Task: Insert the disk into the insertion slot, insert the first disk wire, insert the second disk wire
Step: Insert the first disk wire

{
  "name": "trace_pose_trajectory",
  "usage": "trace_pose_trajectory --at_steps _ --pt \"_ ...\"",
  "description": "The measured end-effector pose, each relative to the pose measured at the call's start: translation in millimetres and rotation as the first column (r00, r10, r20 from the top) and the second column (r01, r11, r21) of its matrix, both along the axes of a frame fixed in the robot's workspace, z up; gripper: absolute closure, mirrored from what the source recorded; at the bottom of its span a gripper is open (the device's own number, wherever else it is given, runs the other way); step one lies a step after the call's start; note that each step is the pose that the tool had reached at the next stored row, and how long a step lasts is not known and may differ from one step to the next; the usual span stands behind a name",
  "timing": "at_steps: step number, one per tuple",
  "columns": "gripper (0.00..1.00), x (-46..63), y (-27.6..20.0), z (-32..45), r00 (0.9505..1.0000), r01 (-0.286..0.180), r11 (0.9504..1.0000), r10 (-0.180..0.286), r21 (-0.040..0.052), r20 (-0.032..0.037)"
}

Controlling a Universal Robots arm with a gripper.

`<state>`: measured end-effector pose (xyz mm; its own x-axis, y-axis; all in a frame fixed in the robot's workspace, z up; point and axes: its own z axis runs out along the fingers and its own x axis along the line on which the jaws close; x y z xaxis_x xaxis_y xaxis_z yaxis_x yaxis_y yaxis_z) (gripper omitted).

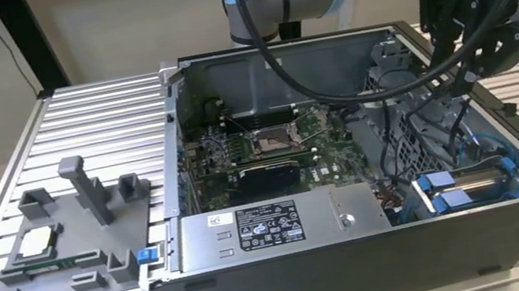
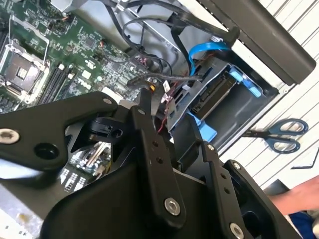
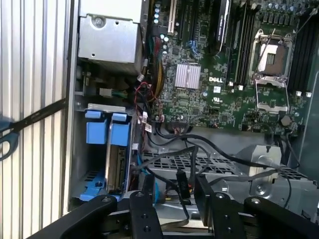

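First wrist view: disk (image 3: pixel 115 159) near claw (image 3: pixel 174 201).

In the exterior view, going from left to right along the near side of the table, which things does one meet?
Grey plastic fixture tray → grey metal power-supply box with a black-and-white sticker → silver disk in its bright blue plastic carrier frame.

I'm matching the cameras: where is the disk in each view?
Exterior view: disk in the case's near corner, at the exterior view's right.
Second wrist view: disk by the blue cable.
First wrist view: disk beside the case wall.
Shared landmark: CPU socket.
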<state>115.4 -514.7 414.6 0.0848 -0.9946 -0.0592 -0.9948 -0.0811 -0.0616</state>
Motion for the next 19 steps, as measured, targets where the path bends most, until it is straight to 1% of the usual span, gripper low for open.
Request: trace_pose_trajectory --at_steps 2,3,4,5,8,9,14,17,19 --pt "0.00 0.0 5.0 -0.9 0.9999 -0.009 1.0000 0.009 -0.0008 0.0115" --pt "0.00 -0.1 6.9 -1.1 0.9998 -0.013 0.9999 0.013 -0.0027 0.0169" --pt "0.00 -0.5 8.5 -1.8 0.9996 -0.016 0.9999 0.016 -0.0044 0.0219" --pt "0.00 -1.3 9.6 -2.3 0.9995 -0.018 0.9998 0.018 -0.0063 0.0247" --pt "0.00 -4.2 9.7 -3.1 0.9994 -0.024 0.9996 0.024 -0.0122 0.0264" --pt "0.00 -5.0 9.7 -3.2 0.9993 -0.025 0.9996 0.026 -0.0148 0.0279" --pt "0.00 -8.1 9.7 -4.8 0.9985 -0.031 0.9991 0.033 -0.0273 0.0439" --pt "0.00 -9.9 9.7 -6.4 0.9983 -0.033 0.9988 0.035 -0.0357 0.0474" --pt "0.00 -10.0 9.7 -7.3 0.9981 -0.035 0.9987 0.037 -0.0382 0.0490"
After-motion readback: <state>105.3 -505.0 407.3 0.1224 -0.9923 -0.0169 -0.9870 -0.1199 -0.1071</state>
